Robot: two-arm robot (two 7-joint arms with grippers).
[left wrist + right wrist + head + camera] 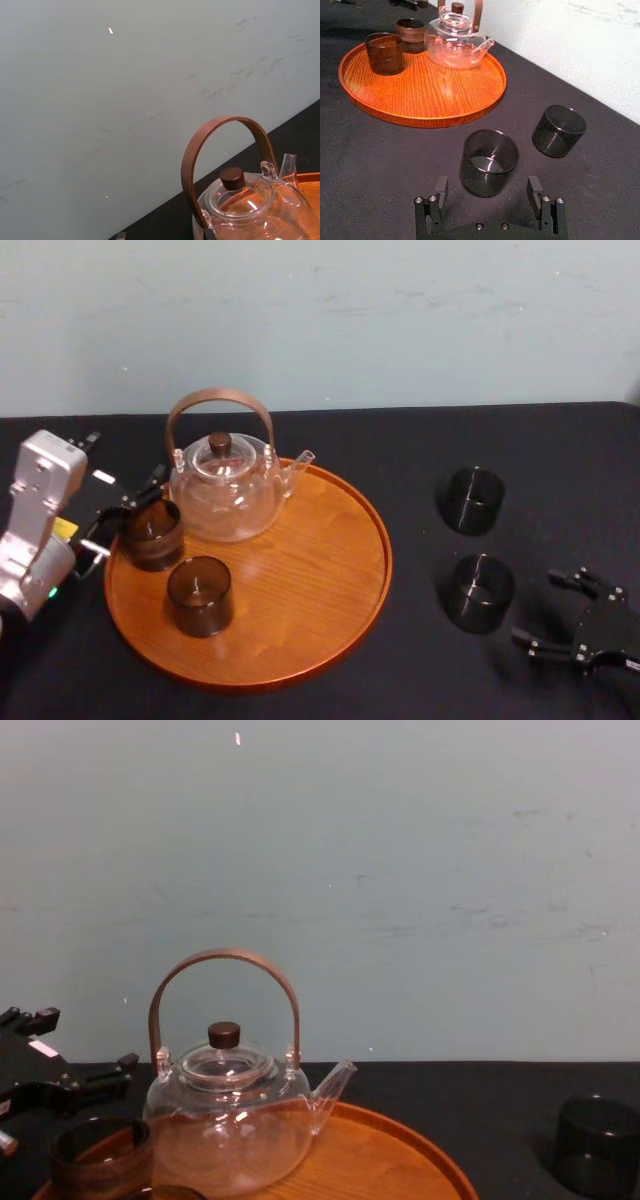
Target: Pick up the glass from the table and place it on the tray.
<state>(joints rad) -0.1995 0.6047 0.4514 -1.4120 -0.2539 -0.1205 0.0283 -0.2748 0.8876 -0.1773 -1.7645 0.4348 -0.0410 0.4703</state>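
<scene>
Two dark smoky glasses stand on the black table (560, 450) right of the tray: a near glass (480, 591) (488, 162) and a far glass (470, 500) (558, 130) (598, 1145). My right gripper (535, 607) (487, 186) is open, low over the table just right of the near glass, which sits at the mouth of its spread fingers without touching either. The round wooden tray (330, 570) (420, 95) holds two more glasses (152, 533) (200, 595). My left gripper (130, 512) (70, 1085) is open at the tray's left rim, beside the rear one.
A clear glass teapot (225, 485) (250, 205) (235, 1120) with an arched brown handle stands at the back of the tray. A pale wall runs behind the table. Bare tray floor lies on the tray's right half.
</scene>
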